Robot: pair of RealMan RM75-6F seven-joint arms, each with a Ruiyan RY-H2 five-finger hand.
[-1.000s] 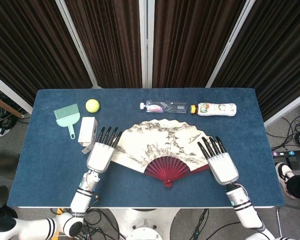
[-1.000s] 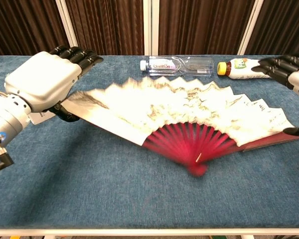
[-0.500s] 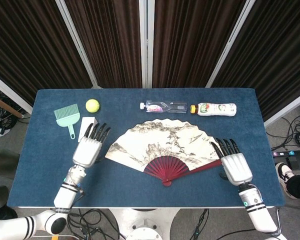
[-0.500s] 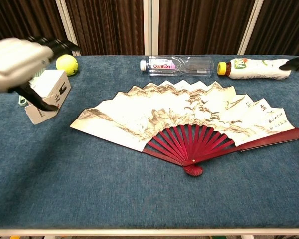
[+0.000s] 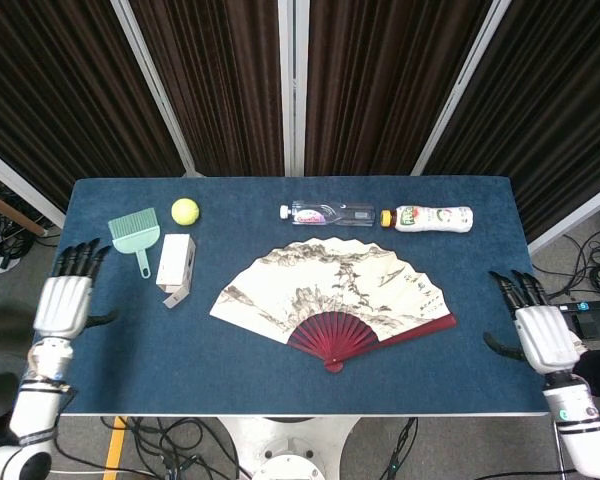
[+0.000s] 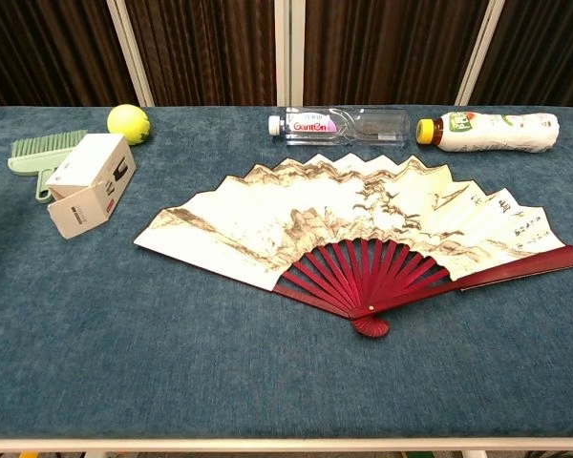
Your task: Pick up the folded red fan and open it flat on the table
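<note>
Fan [image 5: 332, 290] is lying fully spread on desk [image 5: 280, 380]; task looking done. Left hand [image 5: 62, 302] and right hand [image 5: 542, 337] hovering off the edges, fingers spread, holding nothing. Next: nothing needed.

red fan [image 5: 332, 300] | fully spread, lying flat on my blue table [image 5: 280, 385] | cream leaf with ink landscape, red ribs meeting at pivot on the near side | just in front of the clear water bottle [image 5: 327, 213]
</note>
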